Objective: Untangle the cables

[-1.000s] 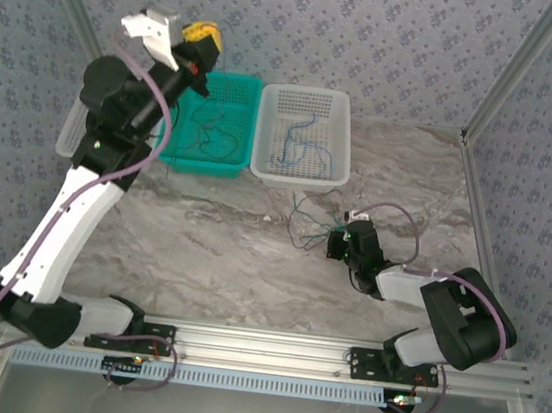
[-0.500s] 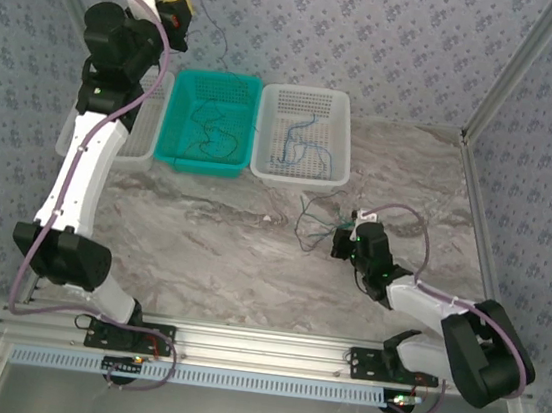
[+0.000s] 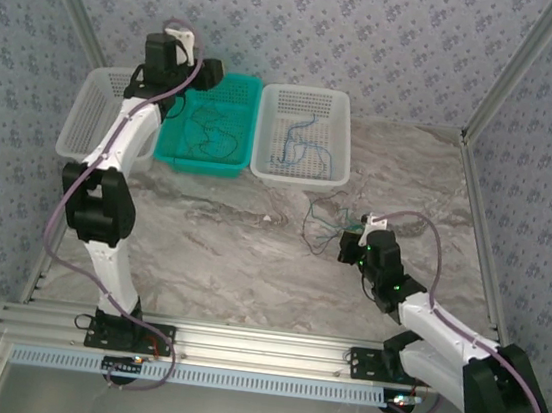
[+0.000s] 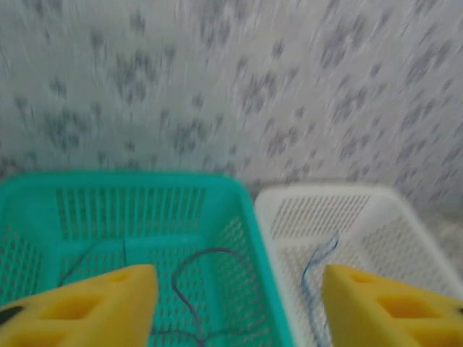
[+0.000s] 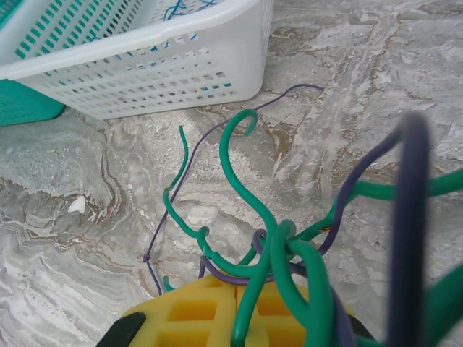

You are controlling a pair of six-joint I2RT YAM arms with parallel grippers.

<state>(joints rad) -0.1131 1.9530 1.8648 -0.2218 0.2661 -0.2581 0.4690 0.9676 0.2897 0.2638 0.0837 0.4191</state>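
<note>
Far left: a white perforated plastic basket [image 3: 83, 122]. Just right of it, up above the back rim of a teal plastic mesh basket [image 3: 249, 123]: the left gripper [image 3: 210, 72], with yellow fingers [image 4: 94, 303] spread wide and gripping nothing. Inside the teal basket, thin dark wires [image 3: 210, 130]. Inside the neighbouring white plastic mesh basket [image 3: 298, 177], thin blue wires [image 3: 299, 144]. Risk here, if lowered carelessly: hooking a sorted strand on a fingertip and dragging it back out, or knocking a rim and shoving the baskets out of line.

Further right, on the grey-veined marble table [image 3: 220, 250], just in front of the white mesh basket: the tangle of thin green and purple wires [image 3: 322, 222], not yet separated. At its right edge, the right gripper [image 3: 350, 246], with yellow pads [image 5: 202, 311] pressed together. Seemingly pinching the tangle near its knot, not at a free end.

Biggest hazard, judging from that grip: cinching the knot tighter by pulling away, instead of freeing a single strand. Also possible: losing the thin wire from between the pads under tension, or catching a curled loose end in the white basket's side holes. Worth guarding against too: hauling the whole clump up together by lifting with one claw alone.
</note>
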